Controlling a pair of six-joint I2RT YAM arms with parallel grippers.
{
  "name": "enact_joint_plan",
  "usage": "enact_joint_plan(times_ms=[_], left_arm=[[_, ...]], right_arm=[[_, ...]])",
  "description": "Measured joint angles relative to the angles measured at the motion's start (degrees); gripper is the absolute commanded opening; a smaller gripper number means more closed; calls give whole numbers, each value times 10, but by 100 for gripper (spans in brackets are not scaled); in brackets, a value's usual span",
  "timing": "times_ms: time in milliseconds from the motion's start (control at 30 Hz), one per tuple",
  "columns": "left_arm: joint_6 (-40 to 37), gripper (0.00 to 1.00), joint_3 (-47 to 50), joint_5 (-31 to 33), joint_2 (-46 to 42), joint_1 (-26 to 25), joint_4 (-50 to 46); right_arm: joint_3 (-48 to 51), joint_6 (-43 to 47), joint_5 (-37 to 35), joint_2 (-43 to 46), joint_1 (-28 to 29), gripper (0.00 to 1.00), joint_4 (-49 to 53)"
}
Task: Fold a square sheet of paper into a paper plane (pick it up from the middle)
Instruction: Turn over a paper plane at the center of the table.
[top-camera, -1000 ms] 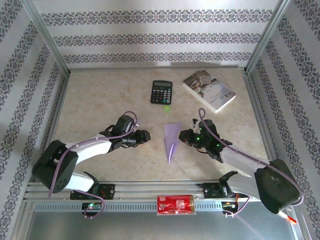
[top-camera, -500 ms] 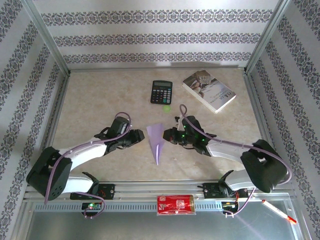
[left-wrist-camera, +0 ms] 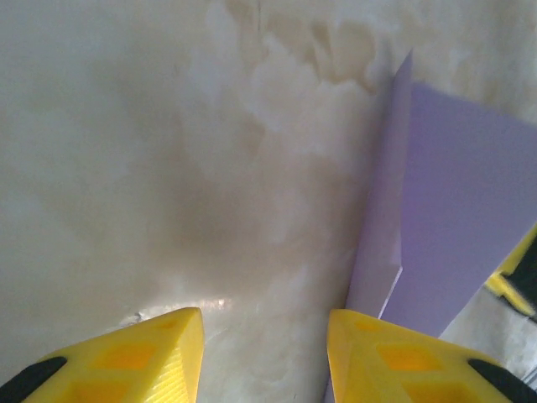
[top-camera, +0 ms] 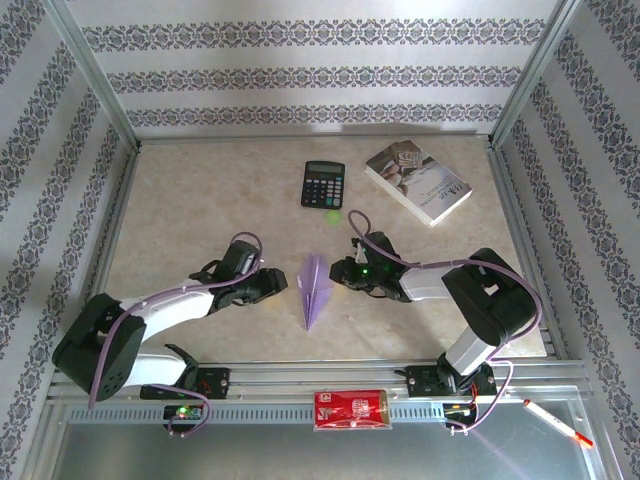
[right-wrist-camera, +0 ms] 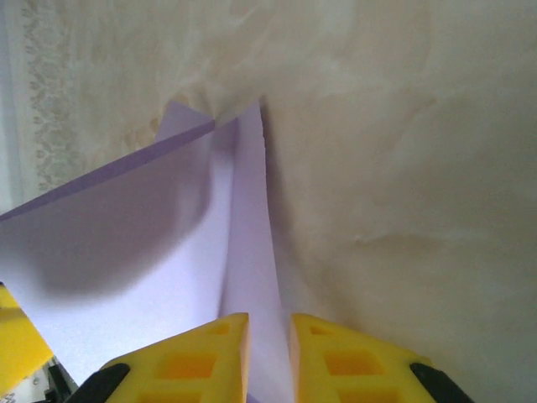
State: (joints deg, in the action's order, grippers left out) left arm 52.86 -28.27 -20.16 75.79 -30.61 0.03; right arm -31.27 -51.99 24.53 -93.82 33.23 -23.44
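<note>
The square sheet of paper is folded into a slim lilac paper plane (top-camera: 314, 290), lying in the middle of the table with its nose toward the near edge. In the right wrist view the paper plane (right-wrist-camera: 151, 227) has one creased flap rising between the fingers of my right gripper (right-wrist-camera: 268, 353); the jaws stand a narrow gap apart, not pinching. My right gripper (top-camera: 337, 272) sits at the plane's right side. My left gripper (top-camera: 283, 283) is just left of it, open and empty. The plane's edge (left-wrist-camera: 453, 210) lies beside the right finger of my left gripper (left-wrist-camera: 264, 353).
A black calculator (top-camera: 323, 184) and a small green disc (top-camera: 333, 215) lie behind the plane. A white-covered book (top-camera: 417, 181) is at the back right. Patterned walls close in three sides. A red packet (top-camera: 349, 409) sits on the front rail.
My right gripper has slid the plane leftward toward the left gripper, and its jaws have parted slightly. The left arm drew back a little to the left.
</note>
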Motion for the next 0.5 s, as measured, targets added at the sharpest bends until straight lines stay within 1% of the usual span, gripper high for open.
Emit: enact_joint_plan(times_ms=[100, 233, 400, 500], left_arm=[[-2, 43, -14, -26, 40, -13, 6], [-2, 44, -37, -52, 73, -22, 17], [-8, 46, -42, -62, 74, -23, 23], [-24, 48, -42, -59, 48, -14, 11]], right_arm=[[2, 9, 0, 0, -4, 21, 0], [6, 12, 2, 0, -4, 23, -1], [20, 14, 6, 16, -10, 31, -5], [39, 21, 8, 67, -31, 40, 19]])
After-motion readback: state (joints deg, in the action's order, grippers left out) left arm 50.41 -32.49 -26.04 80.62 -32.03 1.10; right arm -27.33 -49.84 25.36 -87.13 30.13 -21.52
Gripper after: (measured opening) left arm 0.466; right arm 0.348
